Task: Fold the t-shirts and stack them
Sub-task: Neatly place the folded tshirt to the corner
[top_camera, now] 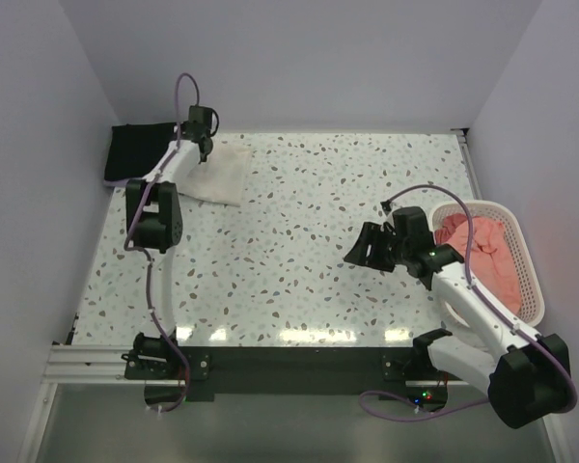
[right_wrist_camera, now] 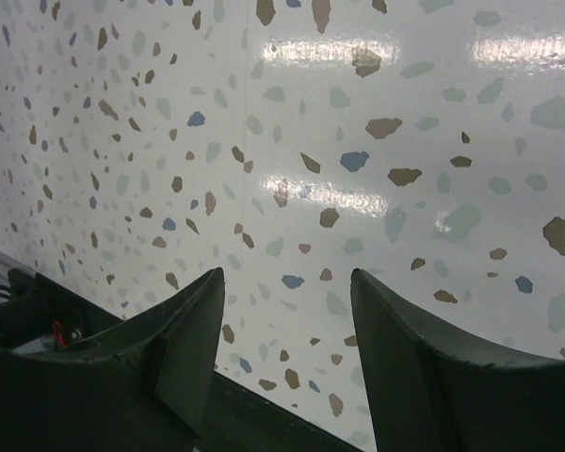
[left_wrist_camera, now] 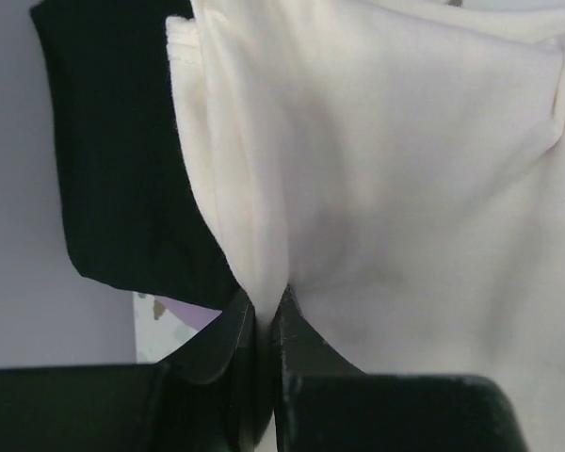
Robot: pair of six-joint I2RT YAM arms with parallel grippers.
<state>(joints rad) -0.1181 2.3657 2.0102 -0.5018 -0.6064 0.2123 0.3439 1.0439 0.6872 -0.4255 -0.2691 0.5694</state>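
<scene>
Top external: cream tee (top_camera: 222, 174) far left on table (top_camera: 299, 222), beside black tee (top_camera: 135, 152). L end effector (left_wrist_camera: 264, 306) clenched on cream edge; R end effector (right_wrist_camera: 287, 282) released, mid-table. Right: pink tee (top_camera: 478, 246) in basket (top_camera: 533, 289). Step, likely: stacking cream. Next: drag onto black, let go.

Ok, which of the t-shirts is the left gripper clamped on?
The cream-white t-shirt: the left gripper pinches its fold. The black t-shirt lies beside it, not gripped; the salmon-pink t-shirt sits in the basket.
</scene>
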